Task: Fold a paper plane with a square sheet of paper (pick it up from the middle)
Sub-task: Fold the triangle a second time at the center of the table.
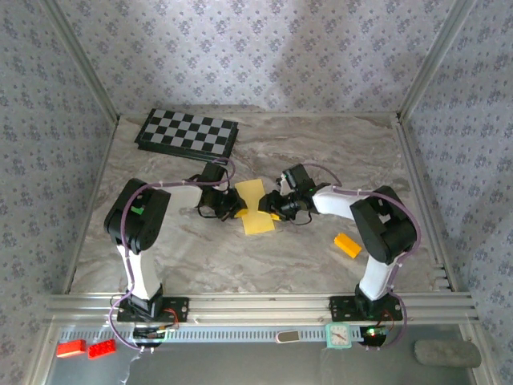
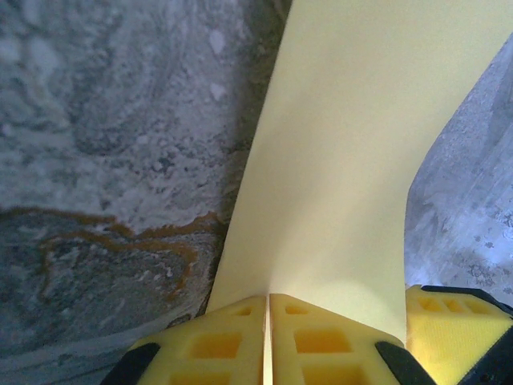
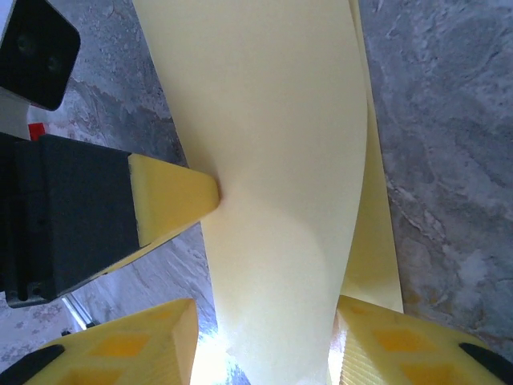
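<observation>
Left pincer is shut tight on one edge of the yellow sheet of paper, nipping it between both pads. Right pincer stands wide apart, its fingers straddling the bowed sheet. It sits mid-way across the marble worktop, between the two arms.
</observation>
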